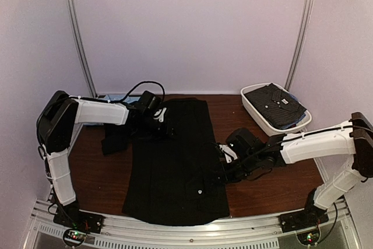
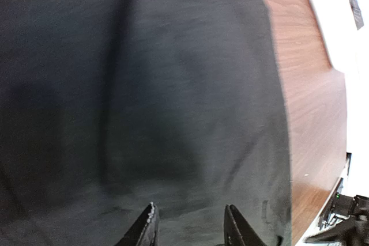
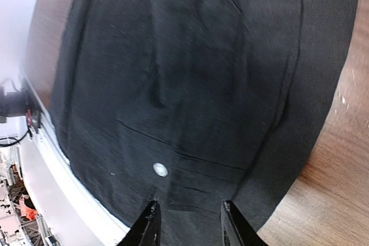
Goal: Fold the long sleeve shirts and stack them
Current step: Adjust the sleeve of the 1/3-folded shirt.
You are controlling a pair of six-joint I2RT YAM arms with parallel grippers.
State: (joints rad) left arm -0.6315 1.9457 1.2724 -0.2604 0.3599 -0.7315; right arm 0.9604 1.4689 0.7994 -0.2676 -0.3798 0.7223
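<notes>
Black cloth under our two parted claws

Our right gripper (image 3: pixel 187 223) has its fingers apart with nothing between them, just above the black shirt (image 3: pixel 190 73) and beside a pale button (image 3: pixel 160 169). Our left gripper (image 2: pixel 190 226), fingers likewise apart, hangs over the shirt's far left part. We see the shirt spread flat down the middle of the wooden table (image 1: pixel 262 193). A white tub (image 1: pixel 249 102) at the far right holds a folded dark shirt (image 1: pixel 274 104).
</notes>
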